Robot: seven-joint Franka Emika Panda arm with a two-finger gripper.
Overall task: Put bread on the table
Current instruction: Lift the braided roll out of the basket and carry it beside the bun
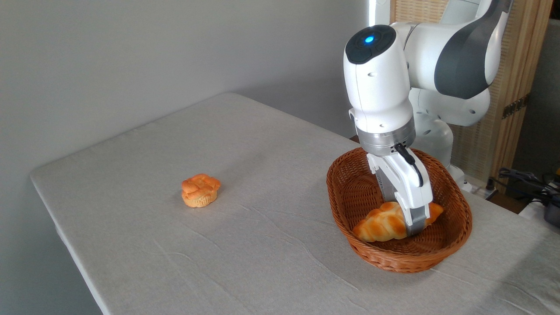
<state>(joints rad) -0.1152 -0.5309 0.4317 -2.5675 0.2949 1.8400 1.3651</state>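
The gripper (415, 227) reaches into the basket (350, 192), jaws open around the bread (383, 225). Far to their left, a bun (200, 190) sits on the table (175, 262).

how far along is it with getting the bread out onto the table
Nothing is finished yet. The bread lies inside the basket. In hand: the pincer is down across the loaf, though a firm grip can't be confirmed. Left: lift it clear and set it on the table, where a small bun already sits.

Plain grey wall (131, 57) behind; wooden slatted screen (520, 87) right; cables (525, 179) below.
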